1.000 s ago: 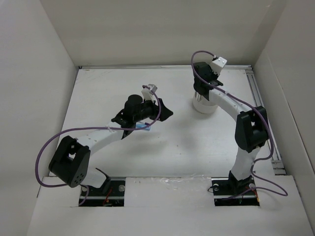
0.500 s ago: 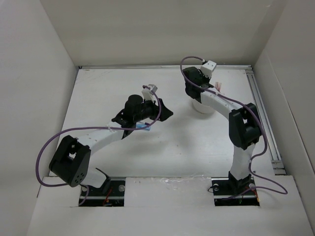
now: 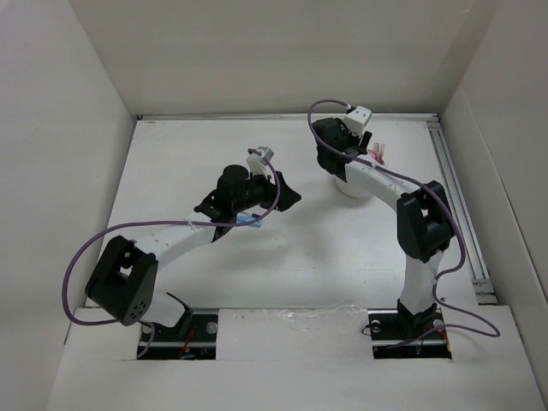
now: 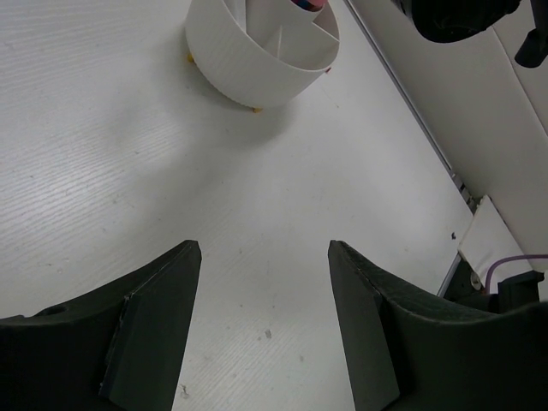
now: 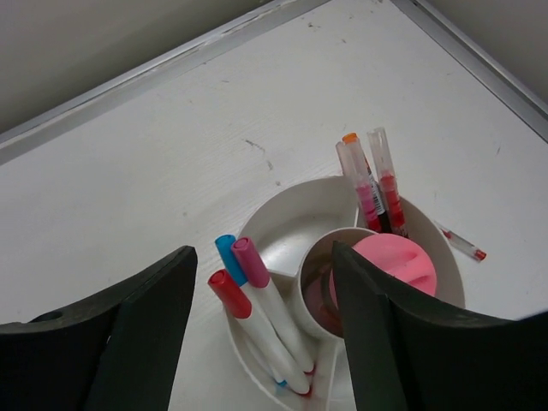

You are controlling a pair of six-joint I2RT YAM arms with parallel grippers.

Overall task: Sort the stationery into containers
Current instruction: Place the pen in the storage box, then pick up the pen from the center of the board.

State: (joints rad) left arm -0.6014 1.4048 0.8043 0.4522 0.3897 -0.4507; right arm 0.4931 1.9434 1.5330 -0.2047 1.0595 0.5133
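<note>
The white table [image 3: 300,257] carries both arms. The right arm [image 3: 402,193] reaches to the far side, and compared with one second ago its wrist has swung to the left over the tub [image 3: 351,190], with the elbow following a little. The left arm [image 3: 171,240] lies across the middle of the table exactly as before. The round white tub [image 5: 291,205] stands near the far right corner and has not shifted; it also shows at the top of the left wrist view [image 4: 257,73]. The right claw [image 5: 264,253] hangs above the tub with its jaws wide apart and nothing between them. The left claw [image 4: 264,248] is also spread wide and empty, above bare table and well apart from the tub. In one outer compartment three markers [image 5: 261,304] lean together, with red, blue and pink caps. In another compartment stand the pens [image 5: 377,184], which the wrist hid from the top camera one second ago. A pink piece [image 5: 390,265] sits in the centre cup. One loose pen [image 5: 462,243] lies on the table just beside the tub. A small blue piece [image 3: 250,220] shows under the left arm.
</note>
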